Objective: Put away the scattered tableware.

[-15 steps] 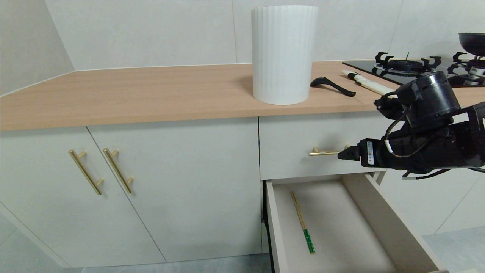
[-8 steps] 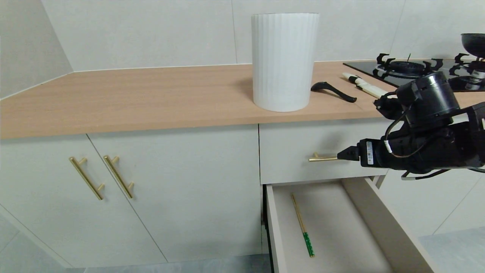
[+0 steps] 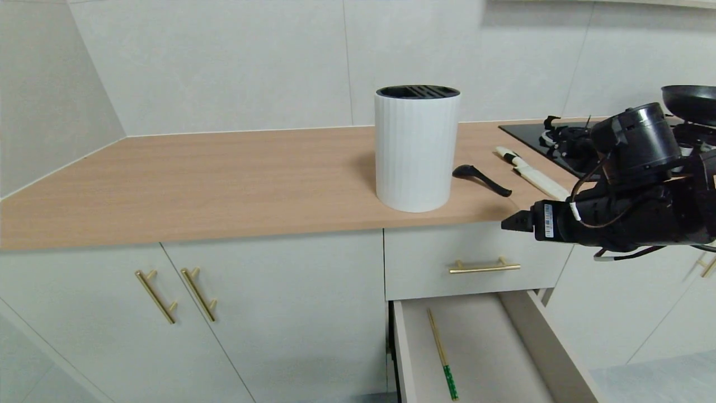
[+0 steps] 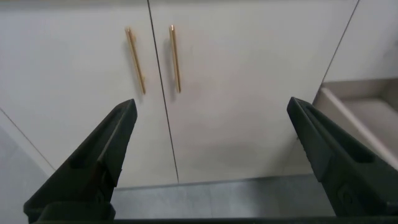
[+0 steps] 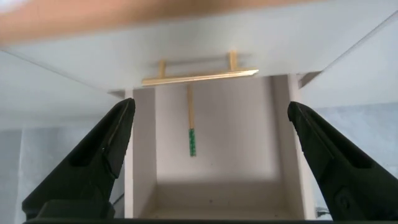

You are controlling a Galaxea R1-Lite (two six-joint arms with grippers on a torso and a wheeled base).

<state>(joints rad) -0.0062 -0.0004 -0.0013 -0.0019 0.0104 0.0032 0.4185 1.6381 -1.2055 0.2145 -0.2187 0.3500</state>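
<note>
A pair of chopsticks [image 3: 442, 358] with green ends lies in the open lower drawer [image 3: 403, 347]; they also show in the right wrist view as chopsticks [image 5: 191, 118] below the gold handle [image 5: 200, 77] of the shut upper drawer. On the wooden counter a black spoon [image 3: 481, 179] and a white knife [image 3: 531, 174] lie to the right of a white ribbed holder [image 3: 417, 148] with a black slotted top. My right gripper [image 3: 512, 222] hangs in front of the counter's edge, above the open drawer, open and empty [image 5: 210, 106]. My left gripper [image 4: 211, 102] is open, facing the cabinet doors.
A black hob [image 3: 559, 140] with a dark pan [image 3: 691, 101] sits at the counter's far right. Two cabinet doors with gold handles [image 3: 176, 294] stand left of the drawers. The counter's left half [image 3: 196, 184] is bare wood.
The whole picture has slid downward, so the camera has risen. My right gripper has risen with it, from the height of the upper drawer's handle to the counter's edge.
</note>
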